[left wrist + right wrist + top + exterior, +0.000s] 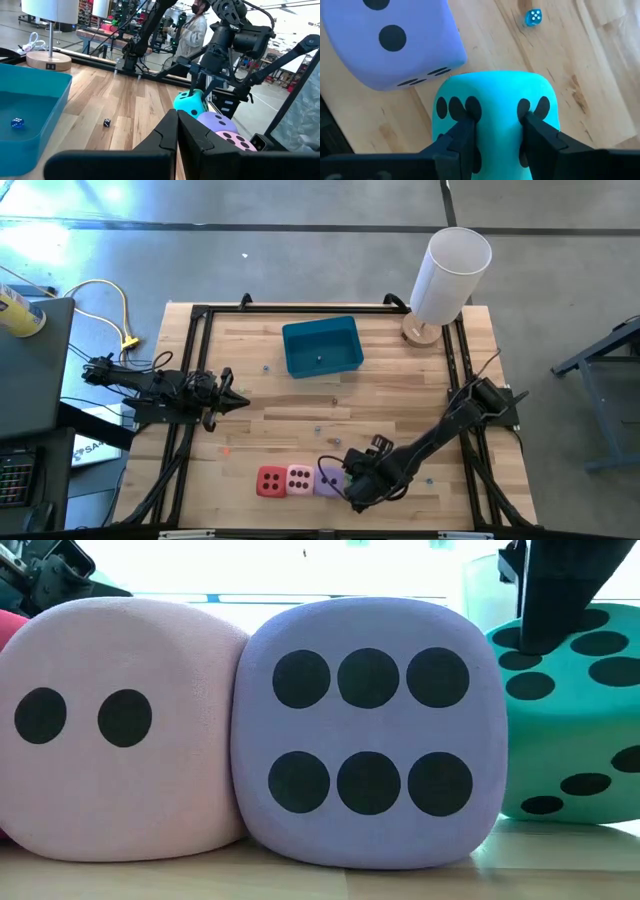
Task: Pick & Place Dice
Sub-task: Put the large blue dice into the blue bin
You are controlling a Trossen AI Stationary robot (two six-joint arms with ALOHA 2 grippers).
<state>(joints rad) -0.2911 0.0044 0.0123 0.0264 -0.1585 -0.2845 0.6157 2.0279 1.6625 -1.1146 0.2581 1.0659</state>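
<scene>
2 fingers of the right gripper (495, 132) pinch the teal die (495, 107), denting its sides for lifting; purple die (390, 40) just beside.

Matt, soft foam-like teal die (492, 100) pinched in right tool (495, 127), velvety purple die (368, 730) beside it, pale grained wooden bench (400, 395) underneath, glossy blue plastic bin (322, 346) well beyond

- The table (400, 395) is pale wood planks inside a black frame.
- A blue bin (321, 346) sits near the far edge.
- A white lamp (445, 280) stands on the far right corner.
- Red (270, 481), pink (299, 478) and purple (328, 479) dice touch in a row at the near edge.
- Tiny dice (534, 17) lie scattered.
</scene>
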